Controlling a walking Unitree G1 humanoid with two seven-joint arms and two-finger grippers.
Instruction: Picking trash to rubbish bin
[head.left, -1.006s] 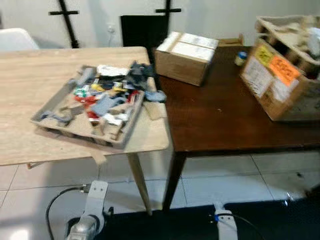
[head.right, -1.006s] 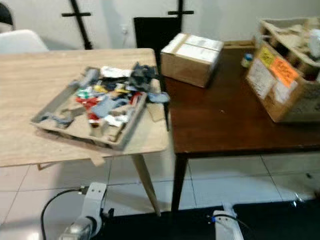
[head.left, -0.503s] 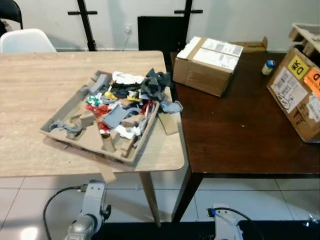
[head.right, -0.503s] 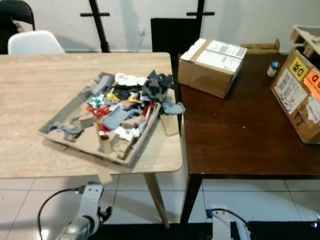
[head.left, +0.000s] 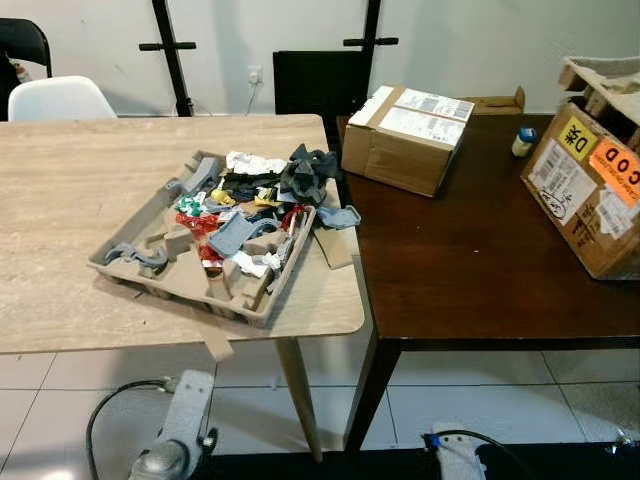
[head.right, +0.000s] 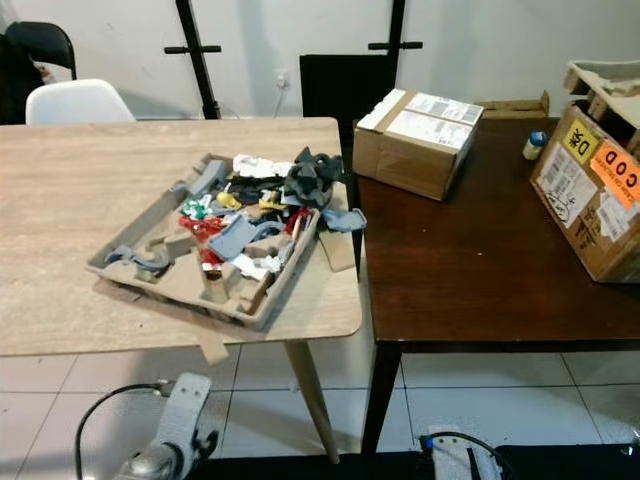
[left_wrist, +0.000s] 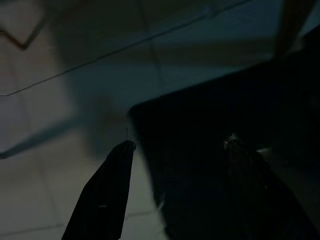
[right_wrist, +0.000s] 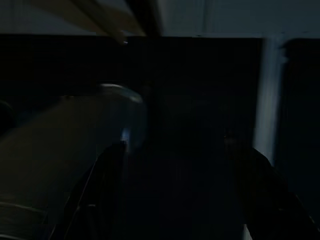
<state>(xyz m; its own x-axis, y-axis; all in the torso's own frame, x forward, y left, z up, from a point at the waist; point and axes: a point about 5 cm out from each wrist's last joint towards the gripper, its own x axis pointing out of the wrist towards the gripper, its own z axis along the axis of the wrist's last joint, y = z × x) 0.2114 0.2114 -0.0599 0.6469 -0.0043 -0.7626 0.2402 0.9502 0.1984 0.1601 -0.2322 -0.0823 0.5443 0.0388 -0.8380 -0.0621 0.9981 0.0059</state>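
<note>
I'm seeing the trash (head.left: 245, 205) heaped in a cardboard tray (head.left: 150, 275) lying on the light bench (head.left: 70, 170), its long axis running diagonally toward the far right corner. Both grippers, left gripper (left_wrist: 177, 150) and right gripper (right_wrist: 172, 150), are hanging low with fingers apart.

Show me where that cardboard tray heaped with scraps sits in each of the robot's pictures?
Left eye view: the cardboard tray lies left of centre on the pale wooden table, near its front right corner.
Right eye view: same spot, tray left of centre.
Left wrist view: dark floor, no tray.
Right wrist view: very dark, no tray.
Shared landmark: the taped cardboard box on the dark table.
</note>
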